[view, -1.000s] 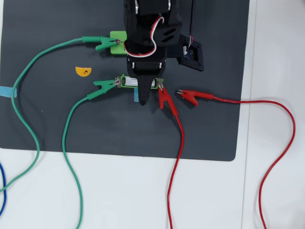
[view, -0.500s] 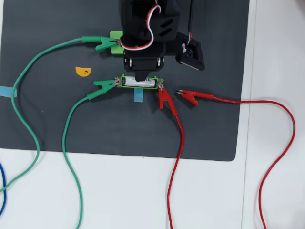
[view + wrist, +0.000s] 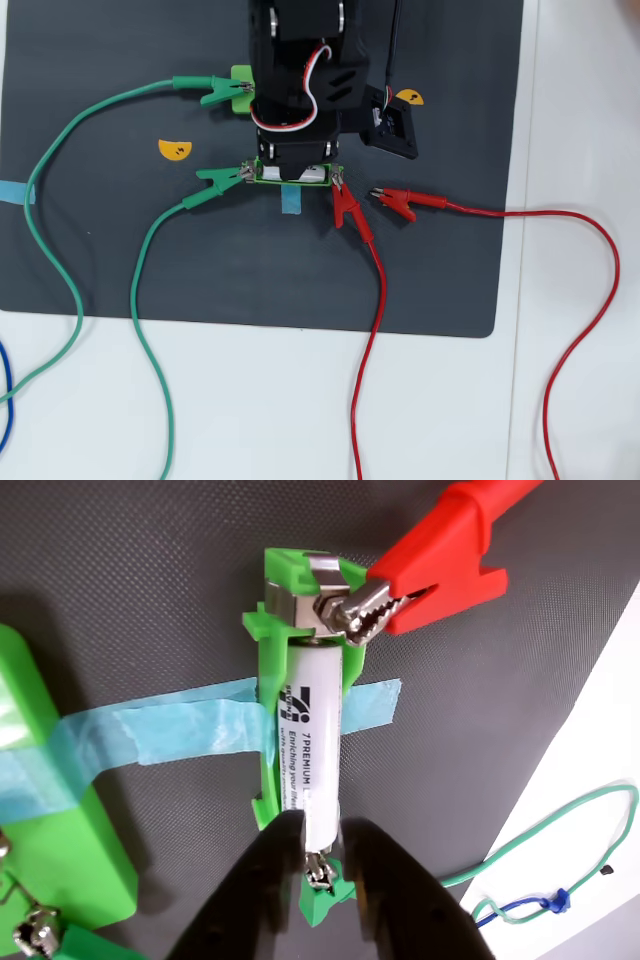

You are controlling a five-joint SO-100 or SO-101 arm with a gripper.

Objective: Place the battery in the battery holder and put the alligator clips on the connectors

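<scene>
White battery [image 3: 315, 750], green holder [image 3: 268, 695], red clip [image 3: 440, 565].

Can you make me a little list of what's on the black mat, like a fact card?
battery: white, lying in the green battery holder
gripper: black, open, tips either side of the battery's lower end in the wrist view
red alligator clip: biting the holder's metal tab
green alligator clip: on the holder's other end
spare red clip: loose on the mat

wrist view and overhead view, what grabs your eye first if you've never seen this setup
In the wrist view, the white battery sits in the green battery holder, a red alligator clip biting its top tab. The hand straddles the battery's lower end. Overhead, red wires and green wires loop off the dark mat.
</scene>
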